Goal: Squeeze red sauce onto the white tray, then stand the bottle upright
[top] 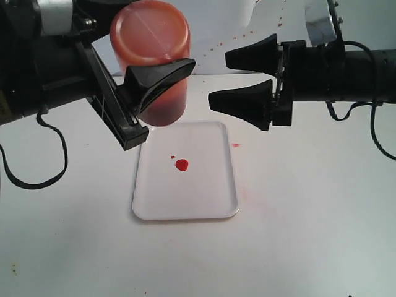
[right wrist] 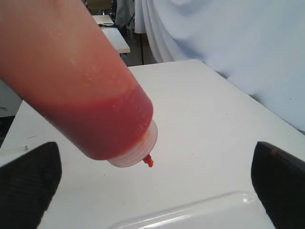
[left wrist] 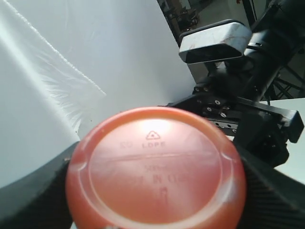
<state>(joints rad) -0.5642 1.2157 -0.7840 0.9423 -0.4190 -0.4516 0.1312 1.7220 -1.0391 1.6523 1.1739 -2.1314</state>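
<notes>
White table (top: 309, 235) bears the white tray (top: 198, 201), red sauce (top: 181, 164) dotted mid-tray. My left gripper (top: 162, 79) clamps the squeeze bottle (top: 148, 37) nozzle-down over its far-left corner; my right gripper (top: 219, 79) gapes wide, empty.

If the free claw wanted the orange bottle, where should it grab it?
Probably the bottle by its straight round body, coming level from the right, where the open right gripper faces it. It hangs tilted, nozzle down, with the left gripper clamped near its base, so the bare stretch toward its nozzle is freest.
</notes>
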